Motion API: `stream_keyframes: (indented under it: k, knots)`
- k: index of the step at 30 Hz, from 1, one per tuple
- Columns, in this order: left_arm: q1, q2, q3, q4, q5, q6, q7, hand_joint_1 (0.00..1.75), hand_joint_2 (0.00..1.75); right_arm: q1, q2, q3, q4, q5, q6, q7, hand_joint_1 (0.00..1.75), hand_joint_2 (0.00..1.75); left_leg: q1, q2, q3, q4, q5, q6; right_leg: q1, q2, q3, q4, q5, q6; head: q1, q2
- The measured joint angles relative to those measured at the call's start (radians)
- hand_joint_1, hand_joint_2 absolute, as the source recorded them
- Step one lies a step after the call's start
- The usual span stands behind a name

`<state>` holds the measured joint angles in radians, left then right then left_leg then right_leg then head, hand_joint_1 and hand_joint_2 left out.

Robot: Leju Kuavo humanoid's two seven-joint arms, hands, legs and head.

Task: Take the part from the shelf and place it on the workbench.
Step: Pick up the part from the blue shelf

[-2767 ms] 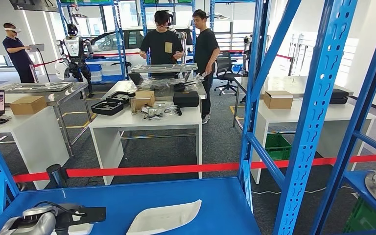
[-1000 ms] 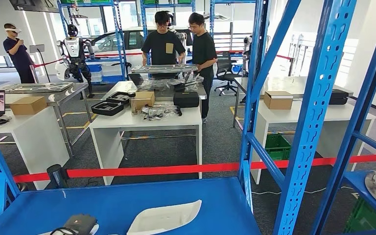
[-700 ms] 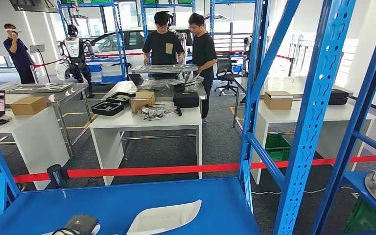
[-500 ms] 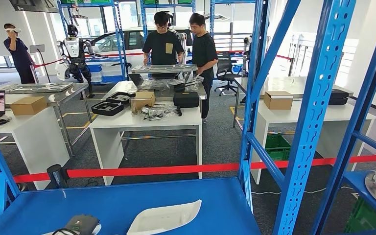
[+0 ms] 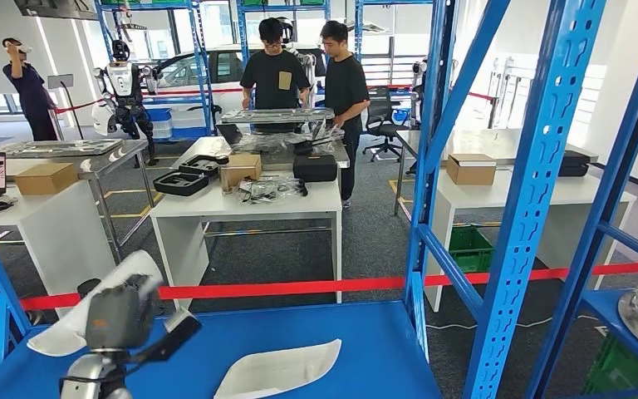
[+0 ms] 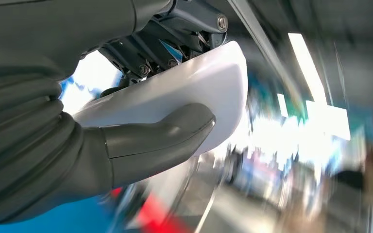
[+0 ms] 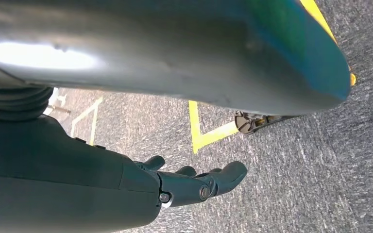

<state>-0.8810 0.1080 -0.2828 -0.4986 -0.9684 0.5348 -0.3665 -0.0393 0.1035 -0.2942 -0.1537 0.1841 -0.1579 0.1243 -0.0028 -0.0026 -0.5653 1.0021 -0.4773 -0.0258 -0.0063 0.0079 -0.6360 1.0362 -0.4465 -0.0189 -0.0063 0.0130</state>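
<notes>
My left hand point(image 5: 119, 319) is raised above the left end of the blue shelf point(image 5: 365, 341) and grips a curved white part point(image 5: 83, 312). In the left wrist view the thumb point(image 6: 165, 141) presses across the white part point(image 6: 199, 92), with the darker fingers behind it. A second white part point(image 5: 278, 370) lies flat on the shelf, to the right of the hand and apart from it. My right hand point(image 7: 194, 184) hangs over grey floor with its fingers loosely apart and nothing in them.
Blue shelf uprights point(image 5: 532, 191) stand to the right, with a red barrier tape point(image 5: 299, 288) behind the shelf. Beyond it is a white table point(image 5: 241, 204) with boxes and cases. Two people point(image 5: 278, 71) stand at a bench farther back.
My left hand, low at the shelf's front left corner before, has risen with the white part in its grip. The second part has stayed on the shelf.
</notes>
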Motion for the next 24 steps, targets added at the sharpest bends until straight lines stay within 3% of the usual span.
stream_keyframes:
  k: [3, 7, 11, 13, 15, 17, 18, 20, 21, 22, 24]
  knots:
    - [-0.008, 0.005, 0.006, -0.137, 0.034, 0.025, 0.003, 1.75, 1.75, 0.0, 0.002, -0.01, 0.0, -0.007, -0.003, -0.001, 0.0, 0.0, 0.0, 0.0, 0.001, 0.0, -0.001, 0.001, 0.0, -0.001, 0.001, 0.0, -0.001, 0.0, 0.0, 0.0]
    - [0.045, 0.004, 0.006, -0.359, 0.08, 0.124, -0.035, 1.75, 1.75, 0.0, 0.004, -0.025, 0.0, -0.015, -0.009, -0.005, 0.0, 0.0, 0.0, 0.0, 0.001, 0.0, -0.001, 0.001, -0.001, -0.001, 0.001, 0.0, -0.001, 0.001, 0.0, 0.0]
    - [0.151, -0.009, -0.006, -0.647, 0.11, 0.158, -0.076, 1.75, 1.75, 0.002, 0.006, -0.039, 0.0, -0.017, -0.01, -0.014, 0.0, 0.0, 0.003, 0.005, 0.019, -0.032, 0.017, 0.023, -0.004, 0.001, 0.012, -0.018, 0.004, 0.018, 0.0, 0.0]
    - [0.207, -0.022, -0.012, -0.782, 0.128, 0.16, -0.107, 1.75, 1.75, 0.003, 0.004, -0.042, 0.0, -0.017, -0.01, -0.019, 0.0, 0.0, 0.015, 0.012, 0.039, -0.069, 0.039, 0.031, -0.002, 0.001, -0.004, 0.028, -0.032, 0.028, 0.001, 0.0]
    - [0.261, -0.028, -0.019, -0.887, 0.153, 0.161, -0.132, 1.75, 1.75, 0.005, 0.003, -0.044, 0.0, -0.015, -0.009, -0.023, 0.0, 0.0, 0.02, 0.017, 0.038, -0.074, 0.044, 0.031, -0.01, 0.0, -0.054, 0.146, -0.095, 0.041, 0.003, 0.0]
    - [0.313, -0.028, -0.029, -0.965, 0.174, 0.162, -0.148, 1.75, 1.75, 0.008, 0.002, -0.046, 0.0, -0.014, -0.007, -0.025, 0.0, 0.0, 0.03, 0.019, 0.031, -0.065, 0.043, 0.022, -0.023, -0.001, -0.084, 0.221, -0.117, 0.058, 0.004, 0.0]
    - [0.334, -0.027, -0.033, -0.997, 0.185, 0.162, -0.153, 1.75, 1.75, 0.008, 0.002, -0.048, 0.0, -0.013, -0.006, -0.026, 0.0, 0.0, 0.037, 0.019, 0.025, -0.057, 0.041, 0.014, -0.031, -0.002, -0.073, 0.206, -0.103, 0.068, 0.004, 0.0]
    - [0.367, -0.022, -0.039, -1.052, 0.206, 0.162, -0.159, 1.75, 1.75, 0.007, 0.0, -0.051, 0.0, -0.013, -0.004, -0.027, 0.0, 0.0, 0.053, 0.018, 0.007, -0.027, 0.031, -0.01, -0.047, -0.005, -0.013, 0.101, -0.059, 0.092, 0.004, 0.0]
    - [0.378, -0.019, -0.043, -1.075, 0.215, 0.162, -0.161, 1.75, 1.75, 0.006, 0.003, -0.052, 0.0, -0.013, -0.002, -0.028, 0.0, 0.0, 0.058, 0.016, -0.005, -0.006, 0.023, -0.025, -0.052, -0.002, 0.011, 0.056, -0.045, 0.098, 0.007, 0.0]
    - [0.387, -0.015, -0.046, -1.097, 0.22, 0.162, -0.164, 1.75, 1.75, 0.005, 0.004, -0.053, 0.0, -0.013, -0.001, -0.028, 0.0, 0.0, 0.06, 0.014, -0.014, 0.01, 0.017, -0.038, -0.054, 0.0, 0.022, 0.033, -0.042, 0.095, 0.007, 0.0]
    - [0.4, -0.008, -0.056, -1.132, 0.228, 0.161, -0.169, 1.75, 1.75, 0.004, 0.007, -0.057, 0.0, -0.014, 0.0, -0.028, 0.0, 0.0, 0.06, 0.01, -0.024, 0.024, 0.012, -0.055, -0.052, 0.005, 0.015, 0.042, -0.046, 0.07, 0.007, 0.0]
